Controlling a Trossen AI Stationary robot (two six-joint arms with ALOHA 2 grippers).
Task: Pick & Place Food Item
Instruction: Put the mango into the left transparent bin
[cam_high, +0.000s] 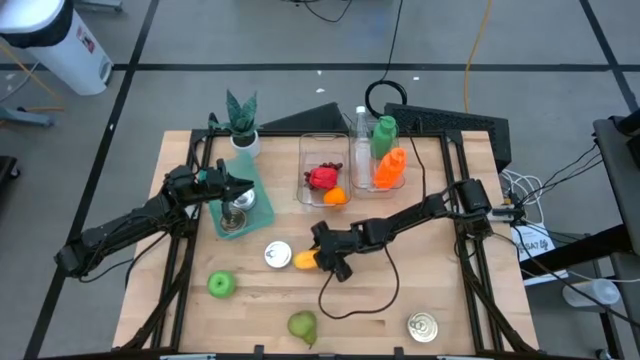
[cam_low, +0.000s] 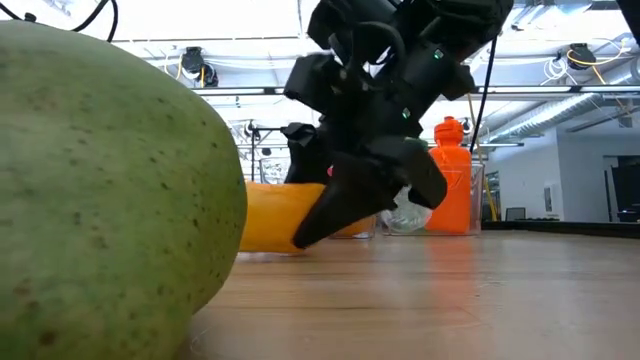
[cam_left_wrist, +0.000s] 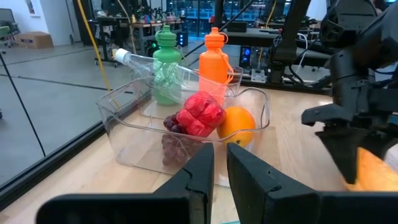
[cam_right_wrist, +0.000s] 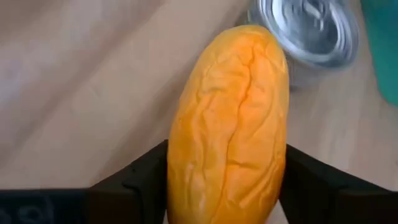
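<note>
An orange, wrinkled, loaf-shaped food item (cam_right_wrist: 230, 118) lies on the wooden table (cam_high: 400, 290), left of centre (cam_high: 303, 261). My right gripper (cam_right_wrist: 227, 186) reaches in from the table's right and is closing on it (cam_high: 322, 258). My left gripper (cam_left_wrist: 221, 168) waits shut at the table's left, over a teal tray (cam_high: 255, 205). Behind the item stands a clear container (cam_high: 325, 150) holding a red fruit (cam_high: 322, 177) and an orange (cam_high: 335, 196). My right gripper has the food item's two long sides (cam_right_wrist: 180, 168) between its two fingers, at the end nearest the wrist. The fingers (cam_low: 340, 205) come slanting down from the table's right. The item rests lengthwise on the table (cam_low: 270, 215), pointing away from the gripper.
A silver can (cam_high: 278, 254) sits right beside the food item. A green apple (cam_high: 221, 285), a pear (cam_high: 303, 325) and another can (cam_high: 424, 327) lie toward the near edge. A second container with bottles (cam_high: 380, 160) and a potted plant (cam_high: 241, 120) stand at the back.
</note>
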